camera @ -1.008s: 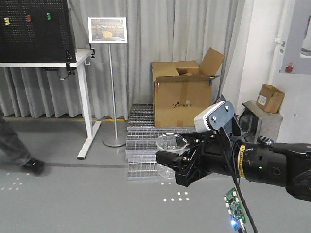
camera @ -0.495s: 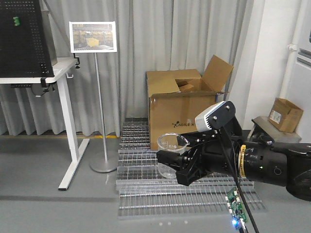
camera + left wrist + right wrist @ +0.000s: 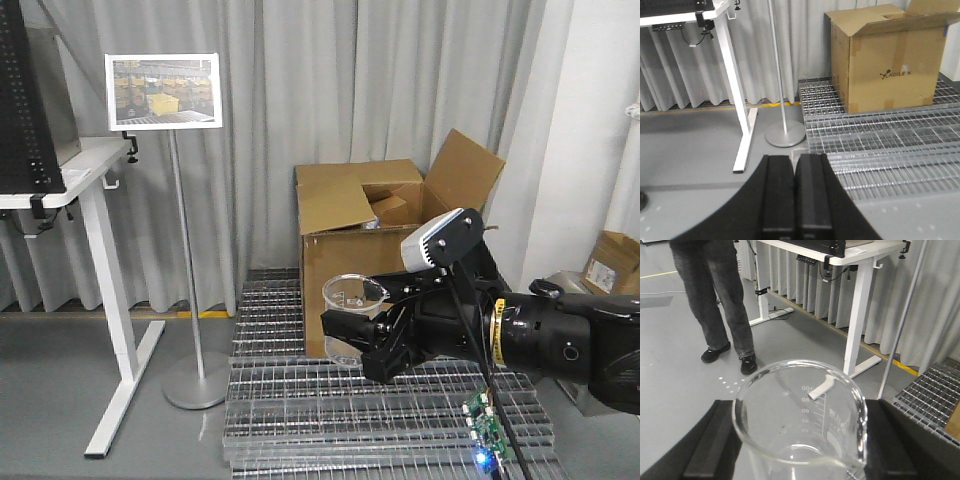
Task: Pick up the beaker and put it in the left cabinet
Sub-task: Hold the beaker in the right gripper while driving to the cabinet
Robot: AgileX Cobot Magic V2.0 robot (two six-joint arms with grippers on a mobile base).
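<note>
Pickup looks done. In the front-facing view we see the beaker (image 3: 352,296), a small clear glass cylinder, held upright in the air at the centre of the frame. It is clamped between the black fingers of the right tool (image 3: 350,332), whose arm reaches in from the lower right. The beaker's open rim, spout and white graduation marks fill the lower half of the right wrist view. One dark finger (image 3: 707,442) sits against each side of the glass, and the beaker looks empty. The left tool (image 3: 794,164) shows at the bottom centre of the left wrist view, its two fingers pressed together with nothing between them.

Placing is what we judge to be left, since no cabinet appears in any view. Behind the beaker in the front view stands an open cardboard box (image 3: 340,255) at centre, with metal floor gratings (image 3: 380,400) along the bottom. A sign on a pole (image 3: 163,92) is at upper left, a white table (image 3: 80,160) at the left edge, and grey curtains (image 3: 300,80) hang across the back. In the right wrist view a person's legs (image 3: 715,290) in dark trousers stand at upper left. We judge the robot to be mid-carry: it has yet to bring the left cabinet into view, reach a shelf, set the beaker down and let go.
</note>
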